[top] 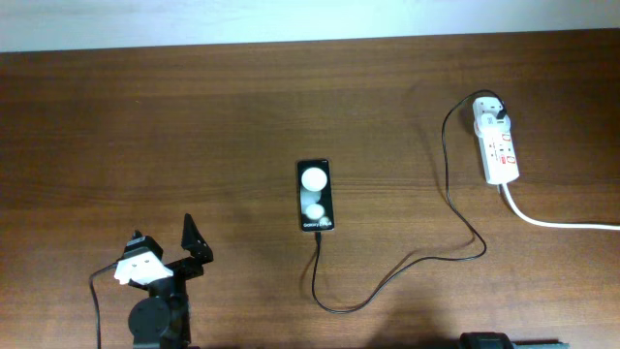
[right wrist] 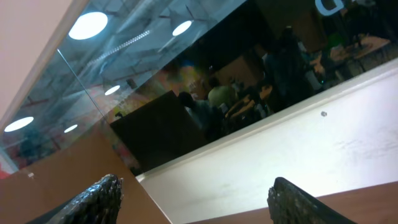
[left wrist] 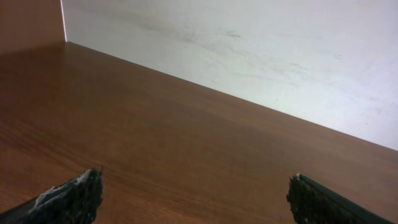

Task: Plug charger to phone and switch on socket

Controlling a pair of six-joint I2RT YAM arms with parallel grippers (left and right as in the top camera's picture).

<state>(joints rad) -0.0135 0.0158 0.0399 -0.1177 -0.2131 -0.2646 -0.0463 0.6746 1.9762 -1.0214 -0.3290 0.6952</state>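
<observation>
Resting at counter (top: 194, 116) centre: phone (top: 315, 196), charger (top: 315, 269) tip touching its near end | socket (top: 499, 145) far right | left end effector (left wrist: 194, 186), right end effector (right wrist: 196, 186) both spread, empty | risk: reach snags charger, unplugging phone.

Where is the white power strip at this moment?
In the overhead view the power strip lies at the far right of the table, well right of the phone, with the black charger cable leaving its far end.

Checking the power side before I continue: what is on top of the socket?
A white adapter sits at the far end of the socket, with the charger cable leaving it. The outlet beneath the adapter is covered.
</observation>
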